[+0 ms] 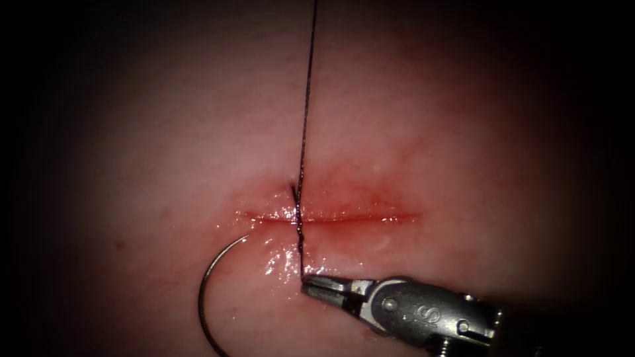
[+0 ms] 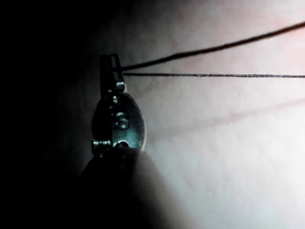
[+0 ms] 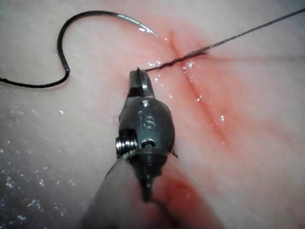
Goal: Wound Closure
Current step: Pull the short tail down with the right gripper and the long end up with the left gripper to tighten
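We see the needle (image 1: 206,301) lying free on the tissue (image 1: 165,132), left of and below the cut (image 1: 344,217), held by neither tool. The thread (image 1: 305,112) crosses the cut, twisted there. The right end effector (image 1: 311,285) is clamped on its near end just below the cut; the left end effector (image 2: 110,67) grips the far strand. We judge a knot is being tensioned; the right tool lies low, the left is out of the endoscope's view.
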{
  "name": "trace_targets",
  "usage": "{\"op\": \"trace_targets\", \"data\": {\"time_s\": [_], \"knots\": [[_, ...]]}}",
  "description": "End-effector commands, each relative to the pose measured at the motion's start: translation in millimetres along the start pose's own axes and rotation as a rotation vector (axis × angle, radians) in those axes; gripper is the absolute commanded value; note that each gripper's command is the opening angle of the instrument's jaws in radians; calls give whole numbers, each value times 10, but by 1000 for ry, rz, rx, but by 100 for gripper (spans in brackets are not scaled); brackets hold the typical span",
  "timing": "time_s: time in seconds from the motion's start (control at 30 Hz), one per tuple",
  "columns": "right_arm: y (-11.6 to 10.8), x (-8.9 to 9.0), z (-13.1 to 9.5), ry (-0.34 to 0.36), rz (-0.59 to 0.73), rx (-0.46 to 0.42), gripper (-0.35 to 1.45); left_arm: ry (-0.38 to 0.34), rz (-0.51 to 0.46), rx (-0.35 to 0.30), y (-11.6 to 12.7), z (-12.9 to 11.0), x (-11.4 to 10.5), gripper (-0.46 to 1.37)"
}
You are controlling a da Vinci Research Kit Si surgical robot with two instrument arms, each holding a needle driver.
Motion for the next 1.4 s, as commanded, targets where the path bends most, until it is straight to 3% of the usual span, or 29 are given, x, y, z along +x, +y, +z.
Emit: {"op": "trace_targets", "data": {"time_s": [0.03,0.27,0.4,0.6,0.87,0.9,0.93,1.0,1.17,1.3,1.4], "knots": [[-4,2,0,-12,10,15,-35,-6,4,1,-3,4,-3,-35],[-31,9,2,-40,45,61,-35,-12,30,1,-16,13,-17,-35],[-35,10,0,-50,51,57,-35,-19,45,3,-18,14,-25,-35],[-24,10,-5,-30,62,29,-35,-12,30,-1,-3,15,-34,-35],[2,15,-20,90,-41,-31,-34,0,9,-18,7,11,-23,-35],[4,16,-23,92,-39,-43,-9,0,8,-19,7,11,-22,-35],[5,17,-25,92,-37,-52,3,2,8,-21,7,10,-22,-35],[11,20,-33,105,-26,-69,44,5,7,-25,8,9,-21,-35],[26,28,-40,153,-9,-146,113,8,8,-28,9,9,-22,-35],[41,28,-33,174,-28,-205,132,8,8,-29,10,7,-21,-35],[48,26,-26,170,-42,-228,134,9,8,-31,11,6,-21,-35]]}}
